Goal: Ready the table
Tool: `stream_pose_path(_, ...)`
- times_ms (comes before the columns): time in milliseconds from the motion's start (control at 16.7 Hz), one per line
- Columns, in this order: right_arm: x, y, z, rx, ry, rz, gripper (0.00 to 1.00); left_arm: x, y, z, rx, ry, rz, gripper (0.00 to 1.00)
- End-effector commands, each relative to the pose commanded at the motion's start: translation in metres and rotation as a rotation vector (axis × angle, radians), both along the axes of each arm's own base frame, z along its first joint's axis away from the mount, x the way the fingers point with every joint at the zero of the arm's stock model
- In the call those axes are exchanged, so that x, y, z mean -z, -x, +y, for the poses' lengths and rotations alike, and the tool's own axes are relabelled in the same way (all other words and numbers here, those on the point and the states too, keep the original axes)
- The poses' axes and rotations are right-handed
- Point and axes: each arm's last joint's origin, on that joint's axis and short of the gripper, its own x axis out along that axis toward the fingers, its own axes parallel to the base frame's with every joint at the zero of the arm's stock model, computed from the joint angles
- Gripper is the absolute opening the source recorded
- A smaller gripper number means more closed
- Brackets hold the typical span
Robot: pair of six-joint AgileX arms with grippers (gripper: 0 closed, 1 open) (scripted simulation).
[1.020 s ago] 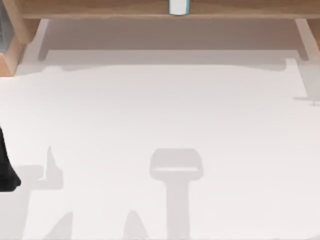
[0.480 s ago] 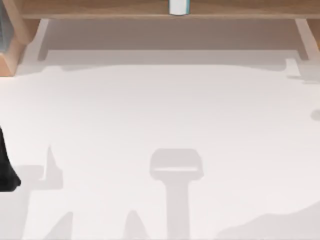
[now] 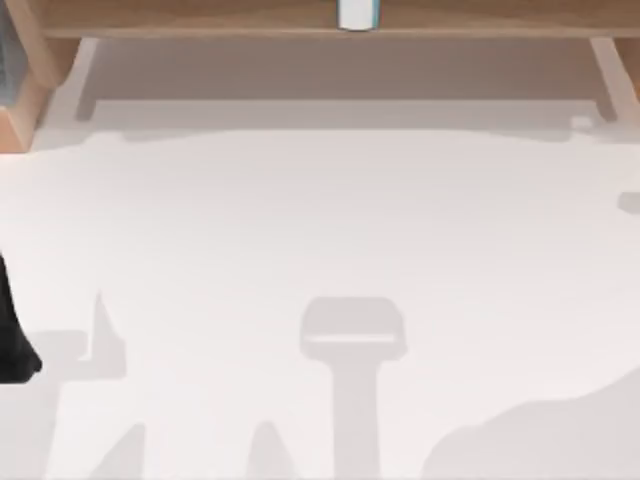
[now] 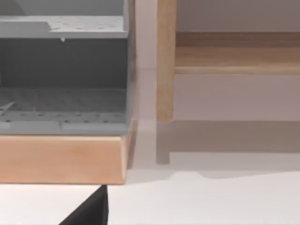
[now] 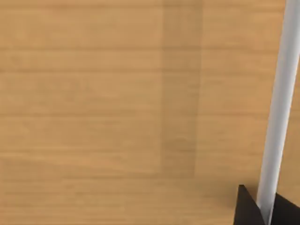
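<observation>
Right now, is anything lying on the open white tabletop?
No: in the top view the table bears shadows alone, and the white cup stands on the wooden shelf.

Left arm (image 3: 14,335) parked at the 9 o'clock edge of the top view, dark and low, right gripper (image 5: 265,208) with dark fingertips visible
</observation>
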Motion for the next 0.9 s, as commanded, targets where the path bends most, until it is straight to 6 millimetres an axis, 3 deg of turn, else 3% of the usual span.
stream_pose_path(180,-0.001,-0.024,0.002,-0.003,-0.003,0.001,0.00,0.000,0.000,0.000,0.000,0.000,0.000,1.00)
stream_pose_path(480,-0.001,-0.028,0.003,-0.003,-0.007,0.002,0.00,0.000,0.000,0.000,0.000,0.000,0.000,1.00)
stream_pose_path(900,-0.001,-0.028,0.003,-0.003,-0.007,0.002,0.53,0.000,0.000,0.000,0.000,0.000,0.000,1.00)
